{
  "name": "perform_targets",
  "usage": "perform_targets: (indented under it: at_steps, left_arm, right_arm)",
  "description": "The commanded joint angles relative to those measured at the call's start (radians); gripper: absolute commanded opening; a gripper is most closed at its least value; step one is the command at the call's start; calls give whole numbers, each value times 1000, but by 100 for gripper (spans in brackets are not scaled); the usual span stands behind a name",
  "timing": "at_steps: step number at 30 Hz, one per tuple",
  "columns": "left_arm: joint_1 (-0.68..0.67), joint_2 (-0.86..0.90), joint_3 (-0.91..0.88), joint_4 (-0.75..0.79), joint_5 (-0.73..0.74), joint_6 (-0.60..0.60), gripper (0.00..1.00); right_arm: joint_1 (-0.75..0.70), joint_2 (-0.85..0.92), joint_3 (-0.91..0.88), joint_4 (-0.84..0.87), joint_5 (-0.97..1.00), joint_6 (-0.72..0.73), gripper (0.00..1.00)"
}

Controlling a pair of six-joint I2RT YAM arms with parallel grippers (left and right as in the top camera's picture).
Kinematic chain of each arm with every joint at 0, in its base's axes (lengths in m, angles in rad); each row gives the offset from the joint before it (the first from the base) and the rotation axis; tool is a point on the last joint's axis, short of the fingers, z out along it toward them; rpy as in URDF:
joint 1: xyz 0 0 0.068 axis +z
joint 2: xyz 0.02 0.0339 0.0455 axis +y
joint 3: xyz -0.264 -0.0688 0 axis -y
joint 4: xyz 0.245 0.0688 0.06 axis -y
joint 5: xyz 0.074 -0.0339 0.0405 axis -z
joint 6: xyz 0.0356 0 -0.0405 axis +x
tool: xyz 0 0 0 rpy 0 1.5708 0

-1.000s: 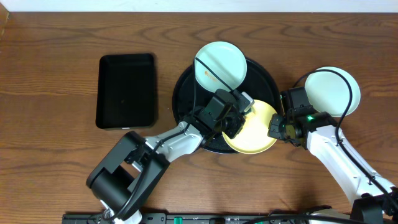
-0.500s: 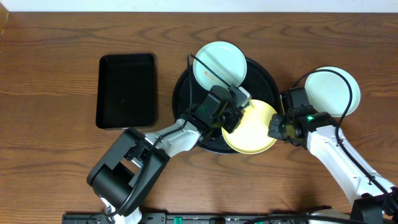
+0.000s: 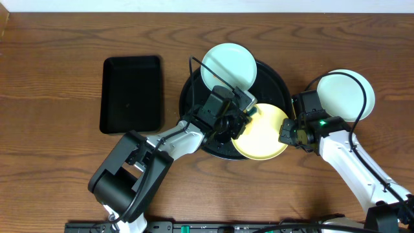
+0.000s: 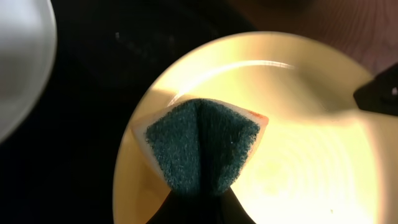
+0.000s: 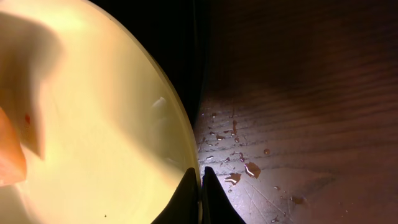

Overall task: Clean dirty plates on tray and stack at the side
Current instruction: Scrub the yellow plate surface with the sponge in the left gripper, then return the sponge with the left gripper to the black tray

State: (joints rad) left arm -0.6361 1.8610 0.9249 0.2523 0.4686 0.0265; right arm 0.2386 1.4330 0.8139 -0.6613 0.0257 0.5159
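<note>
Brown wood-grain counter [image 3: 52, 77] fills our overhead view. Farthest left on it lies a rectangular black tray [image 3: 131, 94], well apart from the rest. Next comes the round tray [image 3: 191, 97], glossy black, near the middle. One mint plate [image 3: 228, 66] rests on its far edge, reaching a little past the rim.

Just below that plate, the left hand [image 3: 242, 115] is clamped on a sponge [image 4: 202, 146], which it pinches into a fold with the dark green scouring face outward and a pale body with an orange edge behind. The sponge sits low over the left part of the yellow plate [image 3: 265, 136]; we cannot tell whether it touches.

The yellow plate lies across the round tray's near right rim, partly over the counter. The right hand [image 3: 289, 133] grips its right edge, fingers closed on the rim with the plate's lip between them. Beside that grip, small water droplets [image 5: 252, 168] dot the wood.

Farthest right, a second mint plate [image 3: 345, 96] sits on the counter, off the round tray.
</note>
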Motion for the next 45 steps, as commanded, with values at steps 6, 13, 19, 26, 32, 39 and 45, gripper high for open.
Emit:
perform_targets:
  at_steps: [6,13,19,26,32,39,45]
  left_arm:
    - [2,13,-6,-16,21,0,8]
    - [2,63,-6,29,22,-1,8]
    - [2,65,-6,96,21,-2,8]
    - [2,76,-6,135,21,-13,8]
    - [3,103,-6,173,21,-32,8]
    - [3,103,-3,330,21,-108,8]
    - [29,65,36,464,21,-168,8]
  right_arm:
    - [5,1,-6,0,5,7,1]
    - [5,1,-6,0,5,7,1]
    - [5,1,-6,0,5,7,1]
    - [5,1,-6,0,8,7,1]
    - [5,1,-6,0,7,7,1]
    - [5,1,-6,0,8,7,1]
    - [5,1,-6,4,8,7,1]
